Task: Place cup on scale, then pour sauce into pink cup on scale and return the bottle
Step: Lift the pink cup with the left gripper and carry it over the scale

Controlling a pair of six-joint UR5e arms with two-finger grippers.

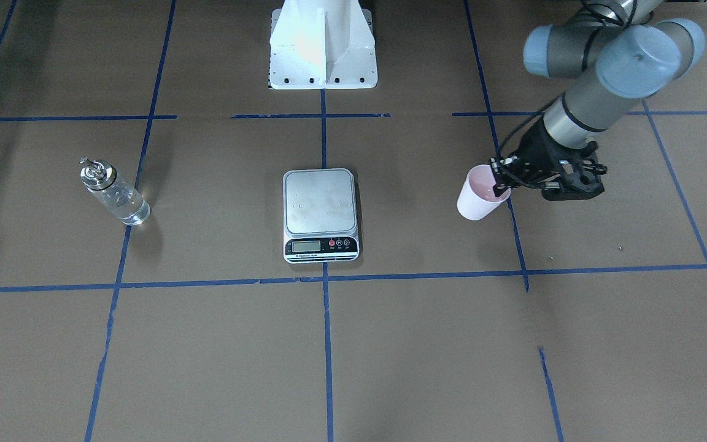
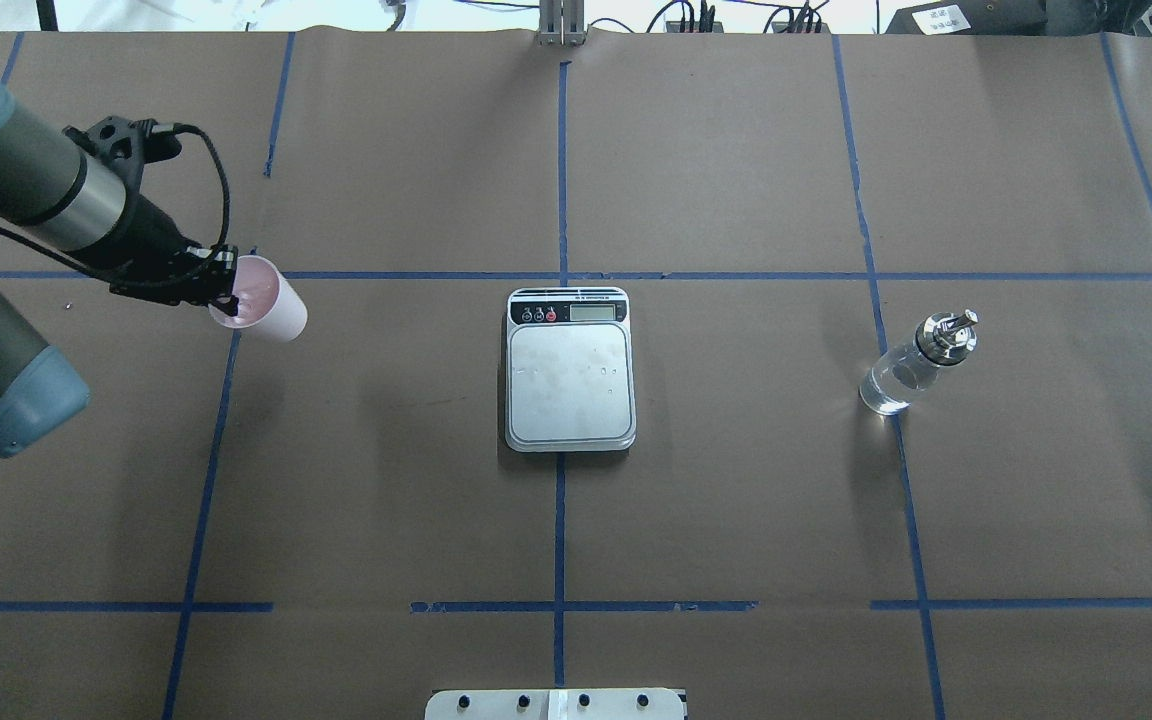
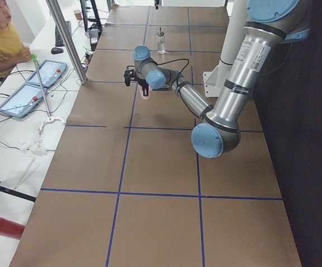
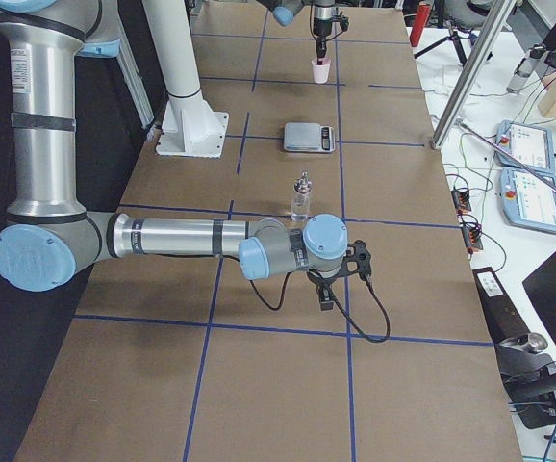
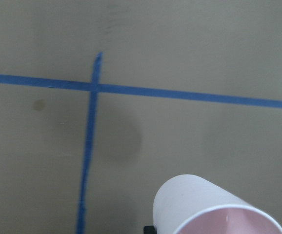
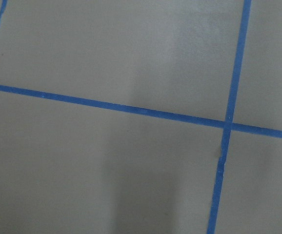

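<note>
The left gripper (image 1: 501, 186) is closed on the rim of the cup (image 1: 477, 197), one finger inside the pink mouth and one outside. It holds the cup on the robot's left, well short of the counter's end, well apart from the scale (image 1: 320, 209), which lies flat at the middle of the counter (image 2: 736, 500) with its display toward the far edge from the robot. The bottle (image 1: 114, 193) stands upright toward the opposite end, on a blue tape line (image 2: 911, 520), with clear liquid (image 1: 125, 207) in it.

The two cameras looking down show the grasp and the spacing of the three things. The left wrist camera adds only the cup's white wall and pink lip at the bottom edge, cut off by the frame, with a soft round shadow on the paper apart from it. The gripper itself is almost wholly out of that picture. The cup's base is lifted clear of the paper.

The right gripper (image 4: 324, 296) shows only from the counter's right end, pointing down over bare paper on the near side of the bottle. From there I cannot tell whether it is open or closed. Its wrist camera shows only brown paper and crossing tape.

From the left end the cup is mostly hidden behind the arm. The scale's reading is too small to read.
</note>
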